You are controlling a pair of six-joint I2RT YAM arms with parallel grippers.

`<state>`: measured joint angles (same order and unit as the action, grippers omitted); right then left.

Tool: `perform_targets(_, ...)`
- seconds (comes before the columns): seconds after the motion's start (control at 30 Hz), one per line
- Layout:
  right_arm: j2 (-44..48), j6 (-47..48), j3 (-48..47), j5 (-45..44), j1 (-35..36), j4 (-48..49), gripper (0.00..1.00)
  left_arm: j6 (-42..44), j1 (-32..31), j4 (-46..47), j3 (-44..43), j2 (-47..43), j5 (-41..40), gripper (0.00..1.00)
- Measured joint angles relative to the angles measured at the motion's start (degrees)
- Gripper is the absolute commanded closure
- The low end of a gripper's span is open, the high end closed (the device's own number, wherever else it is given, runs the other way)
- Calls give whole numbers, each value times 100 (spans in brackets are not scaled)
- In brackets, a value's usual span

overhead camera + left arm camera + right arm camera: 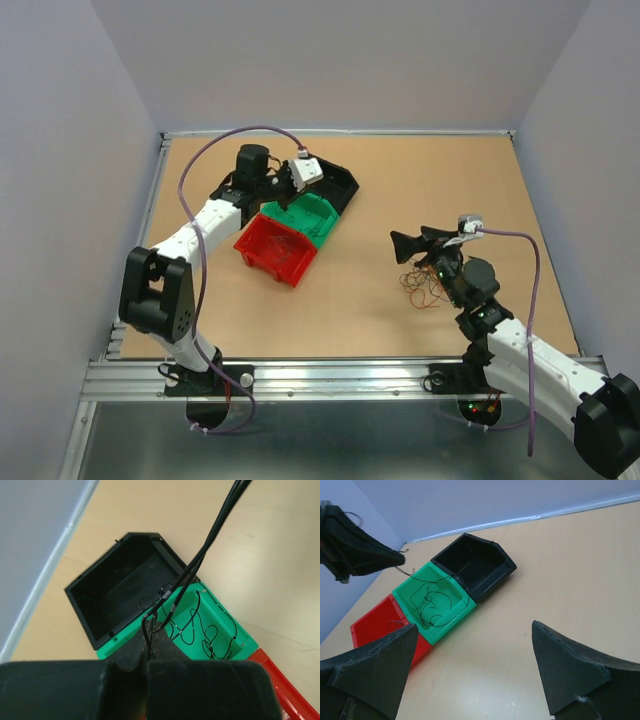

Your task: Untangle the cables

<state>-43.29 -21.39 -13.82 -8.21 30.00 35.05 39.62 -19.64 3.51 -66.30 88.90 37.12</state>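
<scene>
Black plastic bin [340, 185] stood behind green plastic bin [325, 228], red plastic bin [275, 245] before it; thin dark wires [432, 605] lay inside it, reddish wire clump [425, 285] well to its right.

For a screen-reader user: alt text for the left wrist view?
Left gripper, fingers shut on a thin dark wire, above a green bin holding curly wires. A black bin adjoins it; part of a red bin shows lower right.

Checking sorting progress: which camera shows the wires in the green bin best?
Right wrist: the whole green bin is unobstructed, dark wires looping across its floor. Left wrist is closer, but the left gripper hides one corner. The top view renders them too small.
</scene>
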Motion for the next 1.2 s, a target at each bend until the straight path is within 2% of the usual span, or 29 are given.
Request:
perform_targets(0.37,-125,24,0,74,0,-7,0,254,-833,-1189,-1147,2420,-2133,100)
perform_targets(0.57,-138,26,0,79,0,-11,0,186,-874,-1346,-1692,2986,-2992,100)
perform_targets(0.63,-136,26,0,79,0,-11,0,177,-872,-1368,-1700,3005,-3152,94)
perform_targets(0.67,-136,26,0,79,0,-11,0,170,-863,-1364,-1698,3005,-3209,84)
perform_targets(0.77,-136,39,0,79,0,-11,0,133,-846,-1318,-1661,2983,-3320,64)
perform_targets(0.87,-136,42,0,76,0,-11,0,22,-837,-1307,-1550,2848,-3410,55)
perform_targets(1.03,-120,9,0,-44,0,-210,0,-157,-837,-1366,-1451,2441,-3512,47)
perform_targets(1.2,7,-240,-118,-741,0,-1141,0,-520,-844,-1528,-1499,2048,-3875,43)
